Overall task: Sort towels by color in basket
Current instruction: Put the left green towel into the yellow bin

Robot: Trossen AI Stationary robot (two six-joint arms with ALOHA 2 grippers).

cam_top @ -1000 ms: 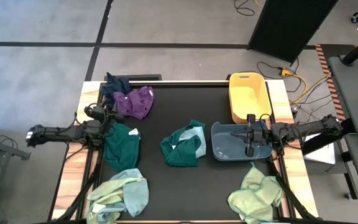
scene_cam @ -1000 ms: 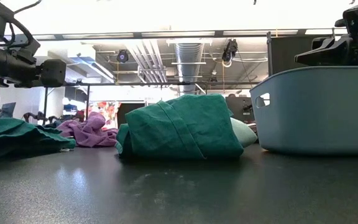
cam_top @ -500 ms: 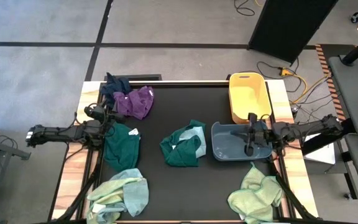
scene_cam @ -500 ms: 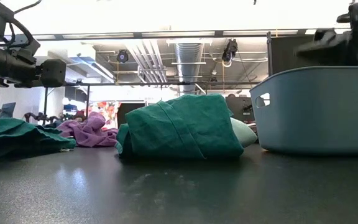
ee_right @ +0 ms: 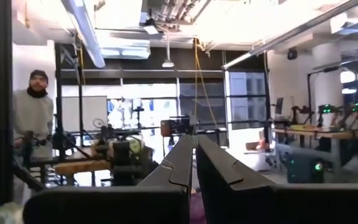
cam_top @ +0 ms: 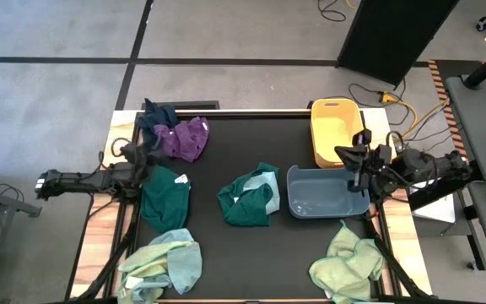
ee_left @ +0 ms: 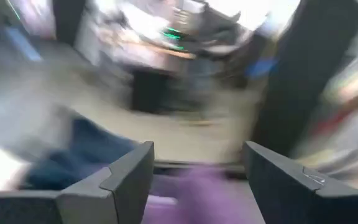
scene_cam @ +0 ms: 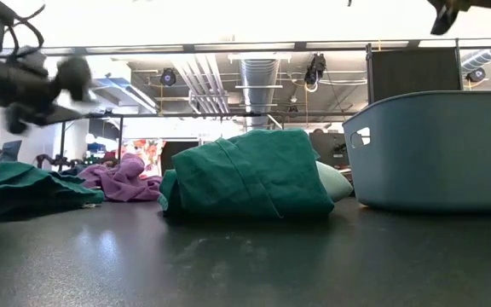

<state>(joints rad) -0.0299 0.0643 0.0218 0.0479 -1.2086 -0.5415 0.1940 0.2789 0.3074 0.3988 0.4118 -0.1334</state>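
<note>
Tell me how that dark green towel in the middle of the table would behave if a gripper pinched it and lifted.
The dark green towel lies crumpled in soft folds, so it would probably droop and unfold rather than hold shape. A light blue cloth is tucked against it and may drag along. It looks light, and pushing would likely bunch it.

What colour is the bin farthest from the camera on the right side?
Yellow; the yellow bin shows best in the high view.
</note>
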